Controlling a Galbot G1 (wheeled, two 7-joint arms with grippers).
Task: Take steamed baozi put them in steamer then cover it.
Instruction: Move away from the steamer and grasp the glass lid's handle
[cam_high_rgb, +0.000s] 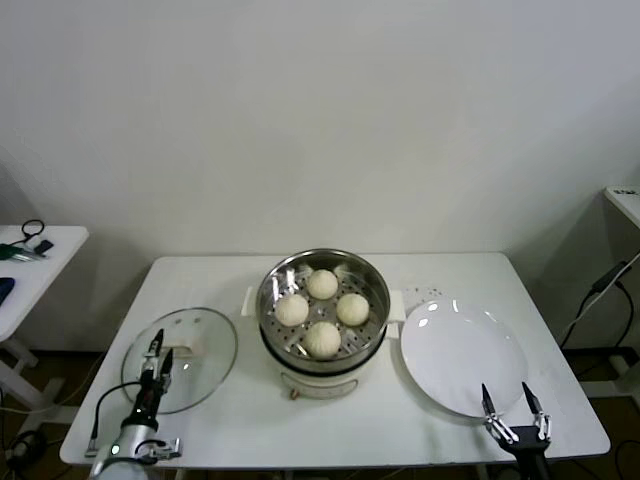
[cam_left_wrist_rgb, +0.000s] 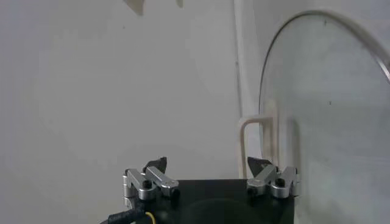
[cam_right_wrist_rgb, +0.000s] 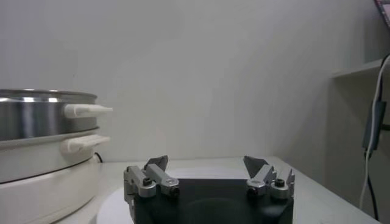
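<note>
Several cream-white baozi (cam_high_rgb: 322, 284) lie in the shiny steamer (cam_high_rgb: 372, 280), which sits on its cream pot base (cam_high_rgb: 330, 380) at the table's middle. The glass cover (cam_high_rgb: 205, 375) lies flat on the table left of the steamer, with its cream handle (cam_high_rgb: 190, 347) up. My left gripper (cam_high_rgb: 160, 352) is open over the cover's near-left part, close beside the handle. In the left wrist view the cover (cam_left_wrist_rgb: 329, 109) and handle (cam_left_wrist_rgb: 262, 131) lie just beyond the left gripper (cam_left_wrist_rgb: 210, 165). My right gripper (cam_high_rgb: 508, 398) is open and empty at the plate's front edge.
A flat white plate (cam_high_rgb: 460, 350) lies right of the steamer; it also shows in the right wrist view (cam_right_wrist_rgb: 116, 210), with the steamer (cam_right_wrist_rgb: 36, 115) off to one side. A side table with scissors and small tools stands at the far left. A cable (cam_high_rgb: 610, 280) hangs at the right.
</note>
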